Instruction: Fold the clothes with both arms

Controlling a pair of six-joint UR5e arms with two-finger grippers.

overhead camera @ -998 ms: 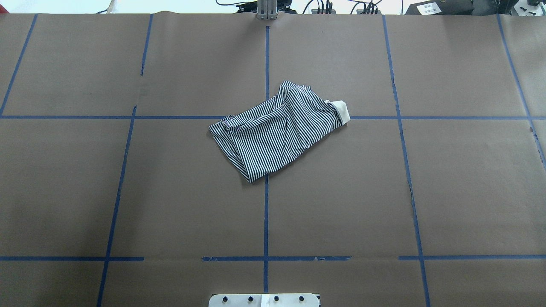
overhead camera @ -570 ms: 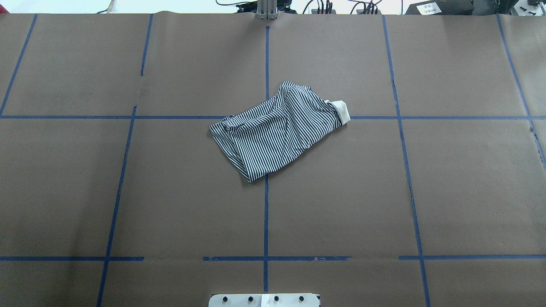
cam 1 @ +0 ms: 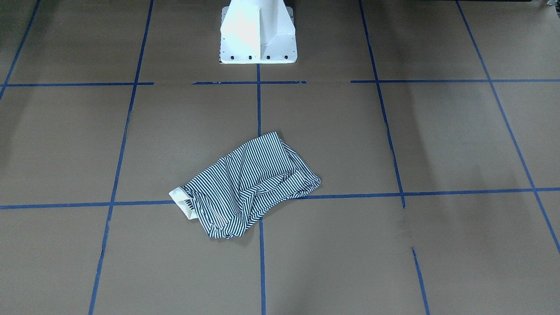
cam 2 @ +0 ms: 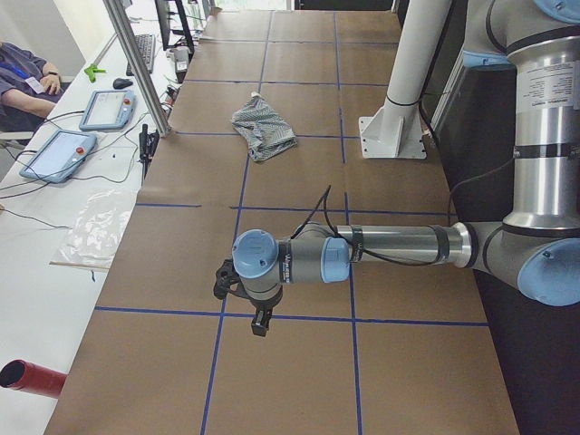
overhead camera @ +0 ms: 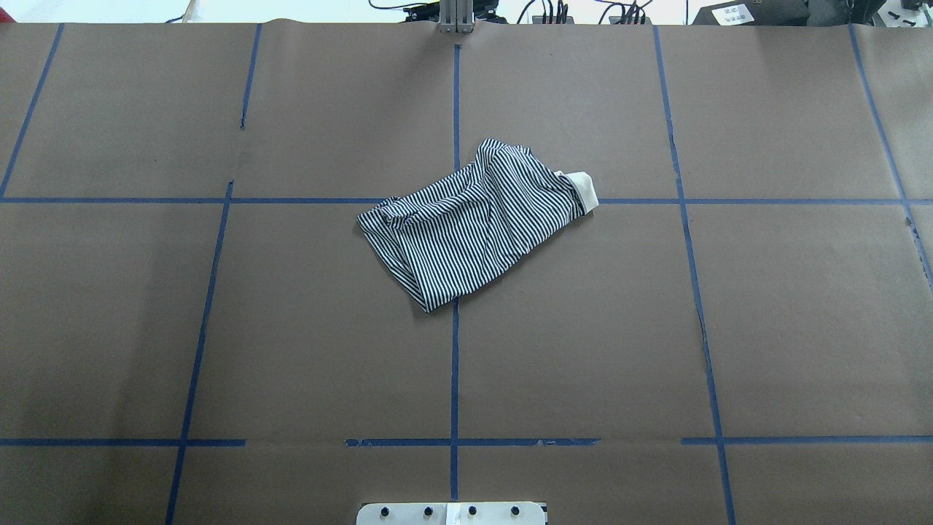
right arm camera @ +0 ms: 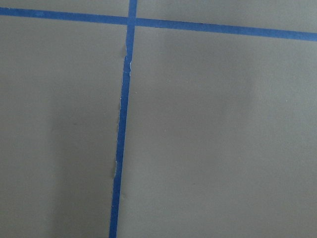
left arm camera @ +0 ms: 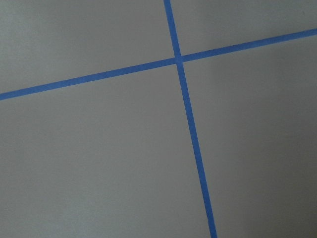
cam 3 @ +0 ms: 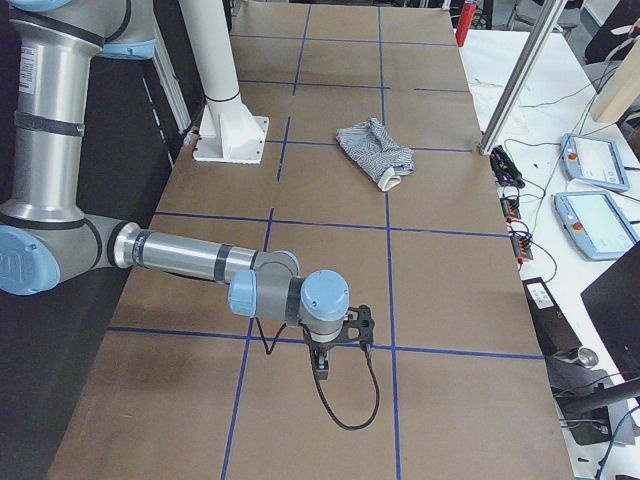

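On table [overhead camera: 291, 328], shirt [overhead camera: 474, 222] well apart from grippers [cam 2: 259, 323] [cam 3: 321, 364] (both)

Right arm [cam 3: 185, 256] low over brown table [cam 3: 450, 285], crumpled striped shirt [cam 3: 372, 150] well beyond, near white pedestal [cam 3: 228, 128].

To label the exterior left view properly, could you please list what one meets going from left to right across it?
red tube → post → shirt → pedestal
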